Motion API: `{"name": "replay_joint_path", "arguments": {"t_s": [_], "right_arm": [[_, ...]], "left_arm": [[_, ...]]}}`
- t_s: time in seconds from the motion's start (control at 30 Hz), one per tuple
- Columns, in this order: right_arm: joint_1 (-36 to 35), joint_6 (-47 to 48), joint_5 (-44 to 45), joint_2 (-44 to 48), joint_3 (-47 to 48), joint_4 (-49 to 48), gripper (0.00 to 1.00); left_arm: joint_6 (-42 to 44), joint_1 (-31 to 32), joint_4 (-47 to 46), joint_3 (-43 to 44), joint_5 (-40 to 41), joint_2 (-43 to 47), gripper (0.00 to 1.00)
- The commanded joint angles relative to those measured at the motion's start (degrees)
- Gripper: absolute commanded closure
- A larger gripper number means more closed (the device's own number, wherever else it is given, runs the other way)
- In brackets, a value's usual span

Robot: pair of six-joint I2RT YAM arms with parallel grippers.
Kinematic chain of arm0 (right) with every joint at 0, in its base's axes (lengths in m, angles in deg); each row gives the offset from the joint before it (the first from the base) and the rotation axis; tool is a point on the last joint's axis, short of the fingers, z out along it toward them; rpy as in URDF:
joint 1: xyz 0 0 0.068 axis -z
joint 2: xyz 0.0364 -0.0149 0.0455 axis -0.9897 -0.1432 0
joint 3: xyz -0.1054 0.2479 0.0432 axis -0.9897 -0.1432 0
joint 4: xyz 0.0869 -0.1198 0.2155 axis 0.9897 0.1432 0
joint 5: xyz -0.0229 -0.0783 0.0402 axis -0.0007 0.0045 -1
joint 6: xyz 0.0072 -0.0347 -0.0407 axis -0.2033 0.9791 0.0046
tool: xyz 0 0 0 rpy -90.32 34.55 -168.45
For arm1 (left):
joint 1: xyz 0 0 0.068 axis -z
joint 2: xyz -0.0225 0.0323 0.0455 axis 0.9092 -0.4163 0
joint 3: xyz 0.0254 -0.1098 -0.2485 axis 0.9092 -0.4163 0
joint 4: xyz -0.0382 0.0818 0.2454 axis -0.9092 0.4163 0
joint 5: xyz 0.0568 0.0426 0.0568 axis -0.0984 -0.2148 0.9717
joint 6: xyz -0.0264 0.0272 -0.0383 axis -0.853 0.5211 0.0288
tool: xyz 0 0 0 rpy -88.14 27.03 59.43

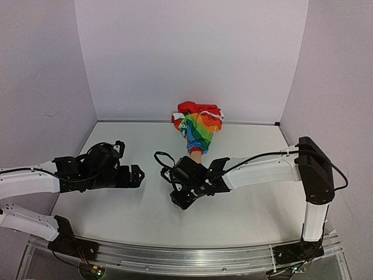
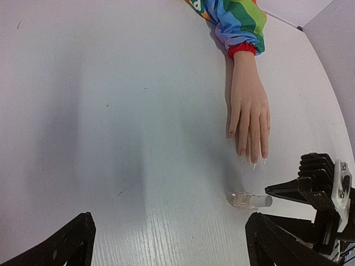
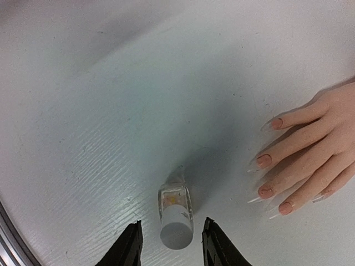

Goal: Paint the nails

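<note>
White table (image 1: 250, 216): left end effector (image 1: 134, 175) gapes wide; right end effector (image 3: 171, 245), parted, straddles the bottle (image 3: 175, 206) near the nails (image 3: 264, 160).

Item one: my left arm (image 1: 29, 181), held low, reaching rightward; left gripper (image 1: 137, 175) level, jaws spread wide.
Item two: my right arm (image 1: 262, 169), elbow high, forearm stretched leftward; right gripper (image 1: 179, 200) tipped downward, jaws narrowly parted.
</note>
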Motion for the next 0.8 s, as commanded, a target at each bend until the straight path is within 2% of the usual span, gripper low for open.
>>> {"name": "replay_joint_path", "arguments": {"t_s": [0.0, 0.23, 0.37, 0.5, 0.57, 0.63, 0.77], "right_arm": [[0.10, -0.54, 0.91, -1.66, 3.13, 0.09, 0.62], [0.13, -0.84, 0.78, -1.86, 2.80, 0.17, 0.74], [0.13, -1.02, 0.52, -1.88, 2.59, 0.17, 0.85], [0.18, -1.48, 0.66, 1.18, 1.62, 0.08, 0.98], [0.90, -1.25, -0.02, 4.03, -0.14, 0.02, 1.00], [2.88, -1.05, -3.61, 8.54, -3.22, -0.67, 1.00], [7.91, 1.66, -20.40, 18.04, -8.89, -1.79, 1.00]], "left_arm": [[-0.76, -0.25, -0.19, 0.71, 0.38, 0.76, 0.02], [-0.62, -0.25, -1.34, -0.13, -0.78, 1.47, 0.02], [-0.17, -0.30, -2.38, -0.39, -1.90, 1.43, 0.02], [1.08, -0.21, -6.31, -1.58, -4.63, 1.82, 0.02], [1.90, -0.25, -10.09, -2.93, -6.89, 2.22, 0.02], [3.76, -0.26, -16.09, -5.11, -11.52, 2.68, 0.02], [9.74, -0.25, -33.48, -11.18, -27.19, 2.29, 0.07]]}}
